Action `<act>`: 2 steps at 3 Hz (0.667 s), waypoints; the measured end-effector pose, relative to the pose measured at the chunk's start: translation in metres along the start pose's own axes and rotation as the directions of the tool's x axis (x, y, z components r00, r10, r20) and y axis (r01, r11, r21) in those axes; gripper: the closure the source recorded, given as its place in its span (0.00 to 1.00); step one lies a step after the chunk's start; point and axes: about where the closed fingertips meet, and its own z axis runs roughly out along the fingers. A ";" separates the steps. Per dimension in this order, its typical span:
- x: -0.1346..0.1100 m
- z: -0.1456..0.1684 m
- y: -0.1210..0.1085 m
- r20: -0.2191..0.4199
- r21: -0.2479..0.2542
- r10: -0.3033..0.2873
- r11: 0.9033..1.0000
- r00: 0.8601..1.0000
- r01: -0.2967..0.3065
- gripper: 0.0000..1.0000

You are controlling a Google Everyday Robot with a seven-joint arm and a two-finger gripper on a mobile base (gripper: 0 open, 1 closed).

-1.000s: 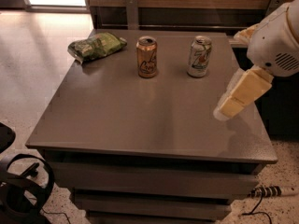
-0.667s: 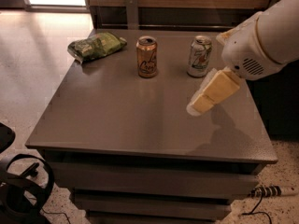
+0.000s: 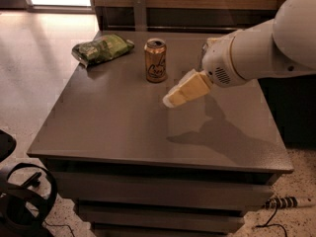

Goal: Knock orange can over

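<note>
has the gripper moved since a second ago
Yes. The gripper has swung left over the table, from near its right edge to just right of the upright orange can, which has not shifted.

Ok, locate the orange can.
In the camera view, the orange can stands upright far back on the table, right of the green bag; the hand is close on its right.

**Colours on and around the grey table**

The can (image 3: 155, 60) is shiny orange-gold with dark cursive script and a silver top. The gripper (image 3: 169, 101), hanging over the table (image 3: 113, 132) just right of the can, is pale cream-yellow; the arm (image 3: 261, 48) behind it is white. The table is plain matte grey. The bag (image 3: 102, 48) is green with lighter patches. The floor (image 3: 34, 78) is speckled beige.
</note>
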 end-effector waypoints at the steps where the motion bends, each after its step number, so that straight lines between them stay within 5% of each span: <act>1: -0.011 0.024 -0.018 0.110 0.046 0.057 0.997 0.992 -0.062 0.00; 2: -0.027 0.041 -0.033 0.215 0.040 0.111 0.992 0.970 -0.123 0.00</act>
